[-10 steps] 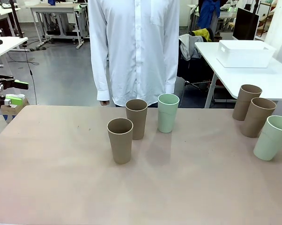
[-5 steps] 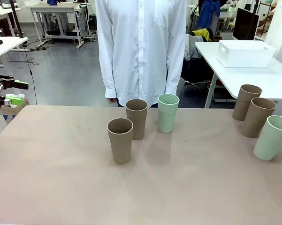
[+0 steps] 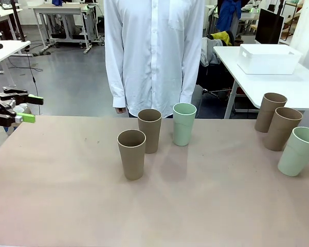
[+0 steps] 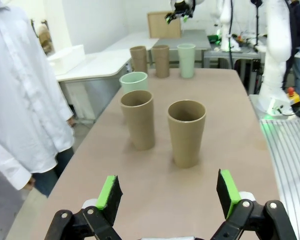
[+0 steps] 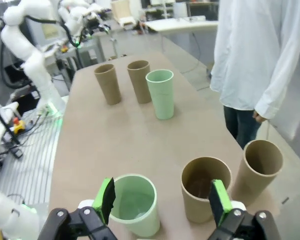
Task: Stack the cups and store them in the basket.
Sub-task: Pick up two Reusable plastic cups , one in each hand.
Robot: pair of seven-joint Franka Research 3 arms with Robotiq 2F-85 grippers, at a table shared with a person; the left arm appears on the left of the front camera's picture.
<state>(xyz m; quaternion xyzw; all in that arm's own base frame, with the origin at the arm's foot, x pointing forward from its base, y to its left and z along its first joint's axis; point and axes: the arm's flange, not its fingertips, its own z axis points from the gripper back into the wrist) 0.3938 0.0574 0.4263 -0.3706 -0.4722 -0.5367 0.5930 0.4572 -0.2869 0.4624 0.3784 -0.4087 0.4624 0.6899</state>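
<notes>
Six cups stand upright and unstacked on the tabletop, in two groups of three. Near the middle, the front brown cup stands closest to the robot. The second brown cup is just behind it to the right, and the central mint cup is a little farther right, near the far edge. The other three form a slanted row at the right edge. In it the far brown cup is farthest back, the middle brown cup is next, and the right-edge mint cup is nearest the robot. All six cups look empty.

The basket is not on this tabletop. It sits on a white side table beyond the far right corner, well apart from both groups.

The left gripper hangs at the left edge of the tabletop, well away from the central trio. Its green-padded jaws are spread wide with nothing between them. In the left wrist view it faces the two brown cups of the middle group.

The right gripper is also fully open and holds nothing. In its wrist view it sits just above the right-edge mint cup and the middle brown cup, touching neither.

A person in a white shirt stands at the far edge behind the central cups, arms hanging, with one hand near the tabletop's edge.
</notes>
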